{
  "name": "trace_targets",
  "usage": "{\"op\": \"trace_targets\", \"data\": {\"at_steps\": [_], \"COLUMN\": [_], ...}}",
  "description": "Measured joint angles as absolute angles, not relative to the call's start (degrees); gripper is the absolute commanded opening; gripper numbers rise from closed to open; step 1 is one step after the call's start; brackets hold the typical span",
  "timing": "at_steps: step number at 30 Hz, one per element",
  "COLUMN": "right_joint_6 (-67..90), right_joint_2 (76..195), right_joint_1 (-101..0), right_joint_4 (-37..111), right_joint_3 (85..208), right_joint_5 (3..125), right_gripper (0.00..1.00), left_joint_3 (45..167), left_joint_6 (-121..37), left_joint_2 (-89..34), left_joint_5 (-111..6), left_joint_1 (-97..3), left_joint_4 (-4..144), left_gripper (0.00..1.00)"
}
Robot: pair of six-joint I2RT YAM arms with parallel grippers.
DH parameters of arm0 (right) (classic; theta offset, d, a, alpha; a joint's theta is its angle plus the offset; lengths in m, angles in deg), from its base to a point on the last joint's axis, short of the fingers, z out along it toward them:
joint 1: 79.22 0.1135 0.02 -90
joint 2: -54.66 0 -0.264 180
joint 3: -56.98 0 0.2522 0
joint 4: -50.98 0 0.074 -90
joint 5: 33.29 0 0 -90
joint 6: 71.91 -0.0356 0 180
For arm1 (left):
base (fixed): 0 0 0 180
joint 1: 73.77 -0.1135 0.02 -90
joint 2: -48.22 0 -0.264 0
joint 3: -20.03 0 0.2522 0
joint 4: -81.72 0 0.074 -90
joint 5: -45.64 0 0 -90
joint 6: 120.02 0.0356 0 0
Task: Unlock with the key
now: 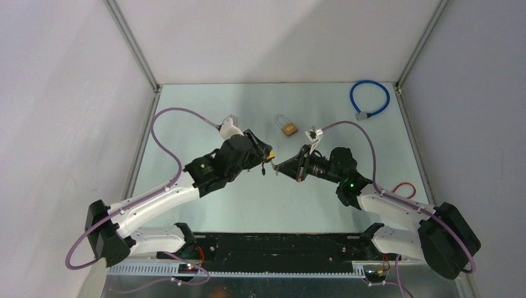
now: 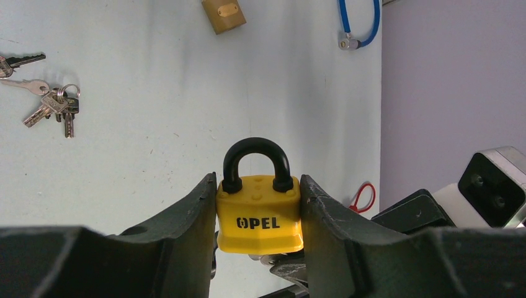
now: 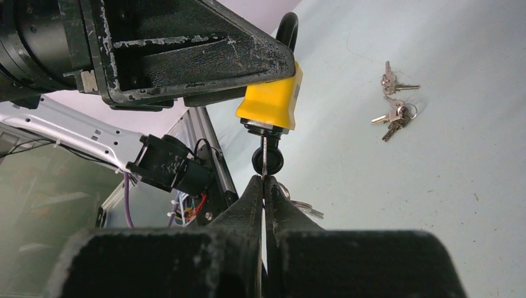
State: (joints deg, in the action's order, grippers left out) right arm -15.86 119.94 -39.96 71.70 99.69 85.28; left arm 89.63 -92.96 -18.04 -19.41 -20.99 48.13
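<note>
1. Your right claw (image 3: 263, 181) is pinched shut on the silver metal head of the key (image 3: 268, 160), whose blade enters the base of the yellow OPEL padlock (image 3: 273, 102).
2. Your left claw (image 2: 258, 189) clamps that padlock's body by its two sides, raised off the table (image 2: 155, 124), with the shackle (image 2: 257, 158) closed.
3. The key looks thin and stiff: grip it flat on the head, or it will likely slip when twisted.
4. The padlock's shell looks slick but rigid, so hold it firmly mid-body.

Pale green table (image 1: 248, 205): brass padlock (image 1: 288, 127) just past the left gripper (image 1: 268, 156), key bunch (image 2: 53, 105) off to its left, blue cable (image 1: 369, 99) and red loop (image 1: 406, 189) off to its right.
</note>
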Motion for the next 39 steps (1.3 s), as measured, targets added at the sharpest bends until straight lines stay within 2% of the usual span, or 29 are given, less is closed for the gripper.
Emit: {"op": "trace_targets", "data": {"at_steps": [18, 27, 34, 35, 39], "right_joint_6": [-19.71, -20.06, -21.09, -21.59, -24.06], "right_joint_2": [119.94, 120.7, 122.56, 122.6, 122.63], "right_joint_1": [-36.74, -34.08, -34.14, -34.58, -36.85], "right_joint_4": [70.06, 76.37, 80.72, 80.92, 81.49], "right_joint_3": [99.69, 98.32, 97.57, 97.51, 97.51], "right_joint_5": [77.37, 73.48, 74.09, 74.71, 78.07], "right_gripper": [0.0, 0.0, 0.0, 0.0, 0.0], "left_joint_3": [86.81, 85.94, 84.71, 84.47, 84.16], "left_joint_6": [-94.97, -99.27, -99.56, -99.47, -98.42], "left_joint_2": [-16.2, -13.78, -13.23, -13.19, -13.1], "left_joint_5": [-18.42, -17.68, -17.97, -18.03, -18.45], "left_joint_1": [-21.06, -21.06, -21.06, -21.04, -20.97], "left_joint_4": [49.44, 50.2, 52.65, 53.09, 54.73], "left_gripper": [0.03, 0.03, 0.02, 0.05, 0.01]}}
